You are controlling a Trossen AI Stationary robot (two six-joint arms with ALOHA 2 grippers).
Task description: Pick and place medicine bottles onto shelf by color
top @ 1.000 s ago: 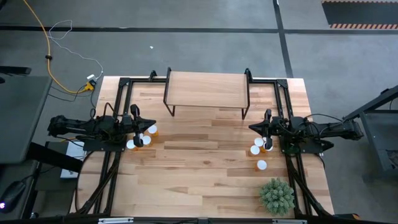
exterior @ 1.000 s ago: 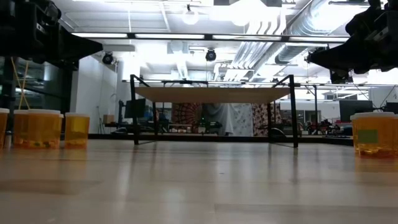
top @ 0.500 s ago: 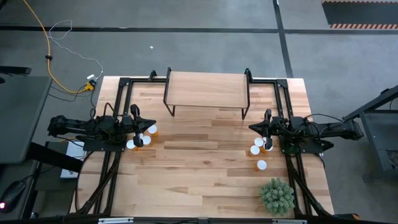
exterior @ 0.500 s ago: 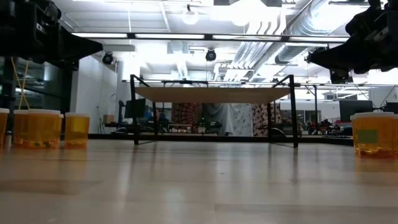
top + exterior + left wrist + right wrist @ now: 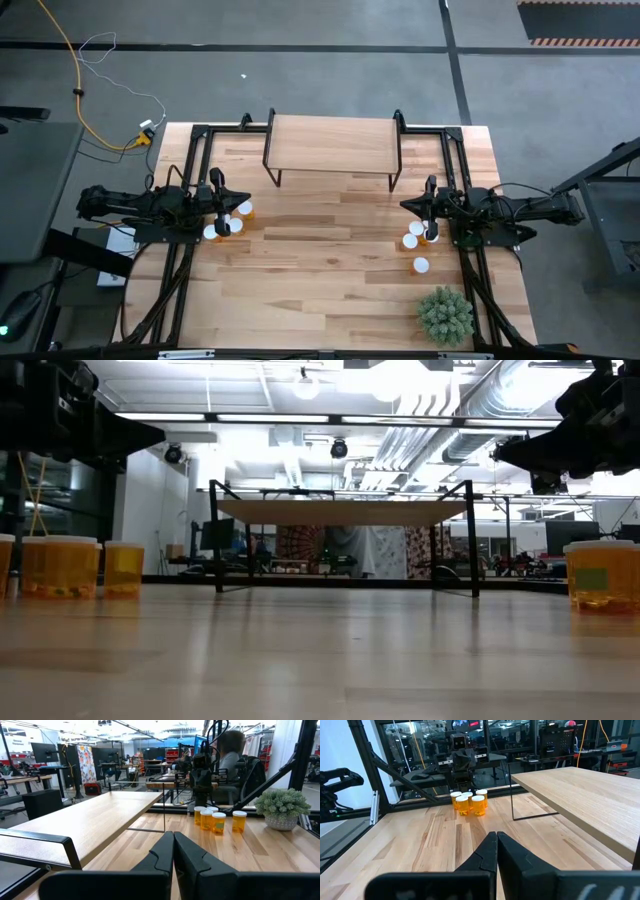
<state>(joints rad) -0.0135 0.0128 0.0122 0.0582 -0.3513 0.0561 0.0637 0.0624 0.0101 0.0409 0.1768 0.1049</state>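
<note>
The left gripper had its two dark fingers pressed together with nothing between them, hanging over the left edge of the table, and right beneath and just ahead of its tip stood a tight cluster of orange medicine bottles with white caps. Across the boards the right gripper was likewise shut tight and empty, poised over the right side, with its own group of bottles standing just in front of it and one more set a little apart, toward the green spiky plant in the near right corner. Every bottle stood upright, long axis vertical, caps up. From each wrist camera the other arm's bottles showed far off across the table, so each cluster plainly belonged to the arm beside it. The shelf, a light-wood board on thin black legs, sat at the far middle of the table, well apart from both groups and with nothing on it. To my eye no bottle had been picked yet; either claw would have to spread its fingers and drop onto the bottle directly below before carrying it up and inward to the shelf, each about equally near.
</note>
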